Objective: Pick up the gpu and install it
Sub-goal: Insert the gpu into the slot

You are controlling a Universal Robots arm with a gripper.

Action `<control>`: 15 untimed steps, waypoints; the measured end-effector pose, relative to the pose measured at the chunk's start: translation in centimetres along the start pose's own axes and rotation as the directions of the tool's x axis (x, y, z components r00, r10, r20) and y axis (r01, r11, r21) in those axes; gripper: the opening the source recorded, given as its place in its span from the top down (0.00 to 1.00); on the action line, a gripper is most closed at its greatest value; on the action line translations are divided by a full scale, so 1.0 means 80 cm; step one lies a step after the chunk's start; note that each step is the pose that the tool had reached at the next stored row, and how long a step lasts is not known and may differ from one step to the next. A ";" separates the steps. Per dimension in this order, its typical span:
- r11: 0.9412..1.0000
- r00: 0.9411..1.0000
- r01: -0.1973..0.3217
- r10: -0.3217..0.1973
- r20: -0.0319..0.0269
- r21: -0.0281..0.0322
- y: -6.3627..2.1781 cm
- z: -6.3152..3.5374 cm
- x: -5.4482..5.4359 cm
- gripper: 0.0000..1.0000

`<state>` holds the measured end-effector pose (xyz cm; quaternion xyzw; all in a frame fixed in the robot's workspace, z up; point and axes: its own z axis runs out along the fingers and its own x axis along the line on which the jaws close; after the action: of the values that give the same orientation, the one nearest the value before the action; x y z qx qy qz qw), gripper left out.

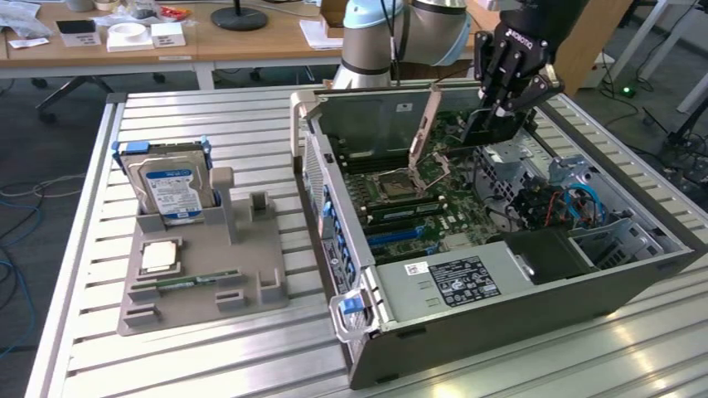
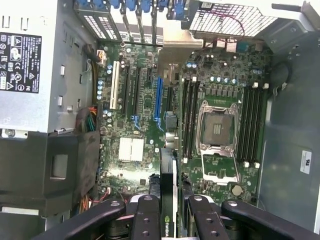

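Gripper sits over the open computer case, and I see its fingers pinching the graphics card from both sides. The card stands on edge, thin side up toward the wrist camera, and hangs inside the case above the motherboard. I cannot tell whether its lower edge touches anything. Its long axis runs parallel to the long slots, close alongside the blue slot, with one end toward the row of blue-tabbed slot covers. Writing: a green-and-white NVIDIA mark on the card's edge between the fingers. The power supply carries a black-and-white label with approval marks, too small for me to read. Toward the exterior view's left, a grey holder bears a hard drive standing upright with a blue-and-white label, a square processor lying flat, and a green memory stick. Surface: a slatted metal table. Room: wooden desks behind it, and grey carpet with loose cables.
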<state>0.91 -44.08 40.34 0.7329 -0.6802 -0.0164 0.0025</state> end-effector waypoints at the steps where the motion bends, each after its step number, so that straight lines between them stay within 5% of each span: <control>1: 1.000 1.000 0.000 0.000 0.000 0.000 0.001 0.002 0.000 0.74; 7: 1.000 1.000 0.000 0.000 0.000 0.000 0.001 0.003 0.000 0.74; 15: 1.000 1.000 0.000 0.000 -0.001 0.012 0.009 0.018 0.000 0.74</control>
<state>0.14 -44.08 38.89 0.7330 -0.6802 -0.0118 -0.0017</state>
